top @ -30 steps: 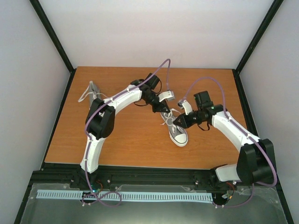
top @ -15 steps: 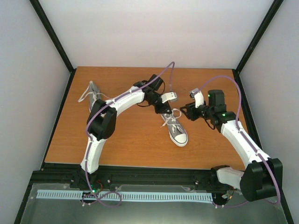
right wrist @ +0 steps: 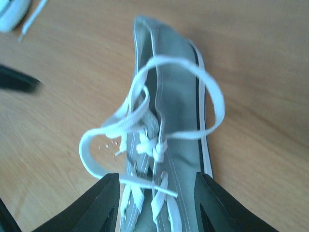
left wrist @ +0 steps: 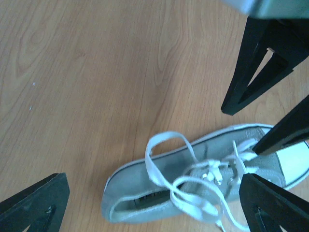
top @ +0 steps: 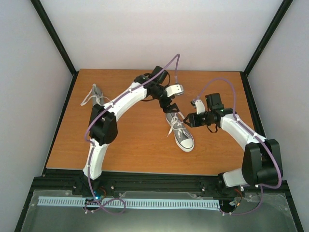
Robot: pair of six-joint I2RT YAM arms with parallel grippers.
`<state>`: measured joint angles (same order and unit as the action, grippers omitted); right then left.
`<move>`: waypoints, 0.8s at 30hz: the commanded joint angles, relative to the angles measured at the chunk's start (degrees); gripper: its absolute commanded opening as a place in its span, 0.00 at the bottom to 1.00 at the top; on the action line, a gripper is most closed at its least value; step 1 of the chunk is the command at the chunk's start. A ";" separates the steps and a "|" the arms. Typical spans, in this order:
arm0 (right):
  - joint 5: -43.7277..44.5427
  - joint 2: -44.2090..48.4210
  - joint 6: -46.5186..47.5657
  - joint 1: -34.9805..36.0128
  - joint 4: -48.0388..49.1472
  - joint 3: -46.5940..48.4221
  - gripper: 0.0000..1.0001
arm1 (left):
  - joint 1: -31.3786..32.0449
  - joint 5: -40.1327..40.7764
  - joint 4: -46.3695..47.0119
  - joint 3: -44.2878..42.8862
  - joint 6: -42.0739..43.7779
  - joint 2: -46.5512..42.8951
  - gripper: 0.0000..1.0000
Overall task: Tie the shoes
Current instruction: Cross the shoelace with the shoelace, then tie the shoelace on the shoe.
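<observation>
One grey shoe [top: 180,131] lies mid-table with its white toe cap toward me. Its white laces [right wrist: 155,147] are knotted over the tongue, and two loose loops [left wrist: 166,159] spread out to the sides. My left gripper [top: 169,105] hovers over the heel end [left wrist: 154,205], wide open, holding nothing. My right gripper [top: 189,120] stands open just above the laced front [right wrist: 157,205], a finger [right wrist: 104,203] on each side and no lace pinched. The other shoe [top: 96,93] lies at the far left of the table.
The wooden table [top: 135,145] is ringed by a black frame and white walls. The right gripper's black fingers [left wrist: 256,63] show close by in the left wrist view. Purple cables [top: 174,67] arch above both arms.
Both grippers were shut or nearly shut on the laces a second ago and have opened and let the loops go. The right arm swung out to the right, then came back to the shoe.
</observation>
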<state>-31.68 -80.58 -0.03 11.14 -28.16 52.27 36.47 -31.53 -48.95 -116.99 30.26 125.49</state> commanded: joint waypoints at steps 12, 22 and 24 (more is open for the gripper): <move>-5.22 -7.27 1.37 1.61 -3.07 -0.03 0.55 | 4.05 7.02 -2.09 24.50 -1.33 -10.05 0.64; -9.27 -8.64 3.89 1.52 -1.73 -1.49 0.53 | 7.27 12.20 9.07 31.08 -6.13 -8.26 0.85; -9.27 -8.89 4.16 1.45 -1.84 -1.68 0.53 | 7.64 13.69 10.50 31.61 -6.36 -7.56 0.85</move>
<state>-38.96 -88.47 2.79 12.58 -30.63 51.27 43.35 -21.65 -43.72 -86.48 25.56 116.18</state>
